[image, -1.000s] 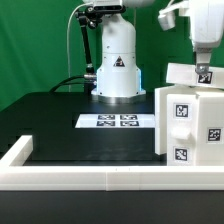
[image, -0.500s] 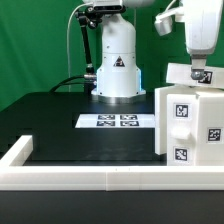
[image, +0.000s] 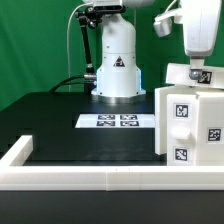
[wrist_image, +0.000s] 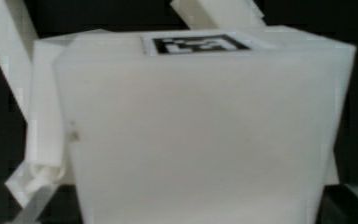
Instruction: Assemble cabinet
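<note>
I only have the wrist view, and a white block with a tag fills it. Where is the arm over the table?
Observer: The gripper hangs at the exterior view's right, just above the tall cabinet body.
Operator: Anything on top of that body?
Observer: A small white piece sits at its top, right by the jaws. I cannot tell whether they touch it.
Operator: What's beside the body?
Observer: The marker board lies flat on the table, to the exterior view's left of it.
</note>
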Available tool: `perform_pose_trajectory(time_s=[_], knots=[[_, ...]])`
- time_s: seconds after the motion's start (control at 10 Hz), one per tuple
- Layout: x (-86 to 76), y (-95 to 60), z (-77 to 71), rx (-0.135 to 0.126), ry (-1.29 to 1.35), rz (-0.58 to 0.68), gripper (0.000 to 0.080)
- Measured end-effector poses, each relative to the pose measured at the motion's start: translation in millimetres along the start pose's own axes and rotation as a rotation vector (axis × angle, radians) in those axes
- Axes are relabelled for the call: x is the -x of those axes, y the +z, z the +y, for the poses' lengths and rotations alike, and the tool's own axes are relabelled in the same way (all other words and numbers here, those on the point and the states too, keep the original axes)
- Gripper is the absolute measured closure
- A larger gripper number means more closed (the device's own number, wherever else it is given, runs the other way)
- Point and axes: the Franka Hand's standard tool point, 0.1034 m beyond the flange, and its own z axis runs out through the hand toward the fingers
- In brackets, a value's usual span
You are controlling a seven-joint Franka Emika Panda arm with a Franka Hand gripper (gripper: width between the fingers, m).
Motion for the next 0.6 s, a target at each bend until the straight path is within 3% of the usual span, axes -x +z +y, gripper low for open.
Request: perform_pose_trajectory(time_s=[0.6], knots=[[0.5,0.0,0.2,0.000,0.323,0.000,0.0229]])
